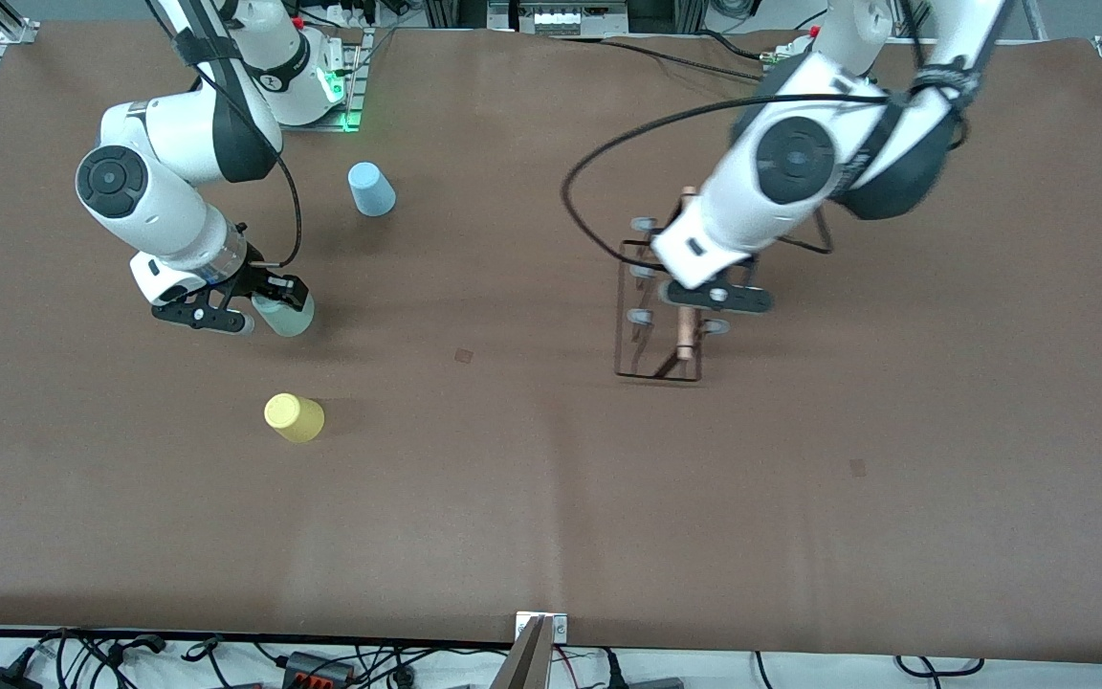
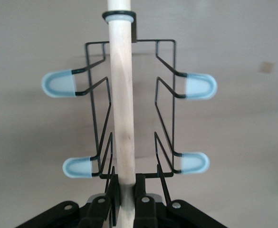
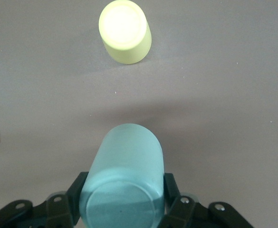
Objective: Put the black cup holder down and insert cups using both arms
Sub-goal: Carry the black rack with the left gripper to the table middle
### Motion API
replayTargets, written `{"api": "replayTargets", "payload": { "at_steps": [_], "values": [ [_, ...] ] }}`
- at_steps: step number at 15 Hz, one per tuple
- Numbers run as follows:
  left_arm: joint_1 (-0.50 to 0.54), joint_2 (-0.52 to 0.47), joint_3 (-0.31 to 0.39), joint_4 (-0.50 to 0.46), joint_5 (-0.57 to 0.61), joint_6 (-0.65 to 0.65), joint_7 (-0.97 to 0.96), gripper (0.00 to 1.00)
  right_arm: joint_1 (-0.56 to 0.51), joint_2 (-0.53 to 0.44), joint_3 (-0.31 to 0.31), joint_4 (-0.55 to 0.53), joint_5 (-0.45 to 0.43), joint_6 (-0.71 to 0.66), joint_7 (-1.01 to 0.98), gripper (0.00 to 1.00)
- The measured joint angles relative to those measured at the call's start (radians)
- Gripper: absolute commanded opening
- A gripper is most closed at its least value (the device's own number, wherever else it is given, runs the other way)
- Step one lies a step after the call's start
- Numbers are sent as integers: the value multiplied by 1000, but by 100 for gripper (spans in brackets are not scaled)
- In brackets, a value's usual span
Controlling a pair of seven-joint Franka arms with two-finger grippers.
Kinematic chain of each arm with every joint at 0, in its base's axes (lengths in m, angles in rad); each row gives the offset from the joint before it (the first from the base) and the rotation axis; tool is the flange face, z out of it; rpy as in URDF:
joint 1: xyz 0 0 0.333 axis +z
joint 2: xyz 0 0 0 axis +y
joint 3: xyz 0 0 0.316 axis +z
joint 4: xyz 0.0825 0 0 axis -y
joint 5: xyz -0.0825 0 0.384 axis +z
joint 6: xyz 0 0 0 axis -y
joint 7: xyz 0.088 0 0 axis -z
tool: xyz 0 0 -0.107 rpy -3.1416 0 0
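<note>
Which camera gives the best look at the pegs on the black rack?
The left wrist view: it looks straight along the rack, showing four pale-tipped pegs clearly either side of the wooden handle in the left hand. The front view shows the pegs small and partly covered by the arm. The right wrist view shows none.

left hand (image 1: pixel 694 311) and right hand (image 1: pixel 274 301) both closed on things, raised.
</note>
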Motion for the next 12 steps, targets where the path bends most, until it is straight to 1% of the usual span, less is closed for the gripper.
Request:
{"api": "replayTargets", "payload": {
  "at_steps": [3,6,8,12],
  "values": [
    [-123,141,0,120,0,94,-125,1,-7,1,0,-2,0,0,-29,22],
    [-194,241,0,165,0,234,-146,1,-10,3,0,-3,0,-1,-39,22],
    [-218,280,0,176,0,291,-148,1,-10,5,0,-3,0,-1,-40,22],
    [-247,312,0,182,0,311,-149,1,-12,7,0,-3,0,-1,-41,22]
  ]
}}
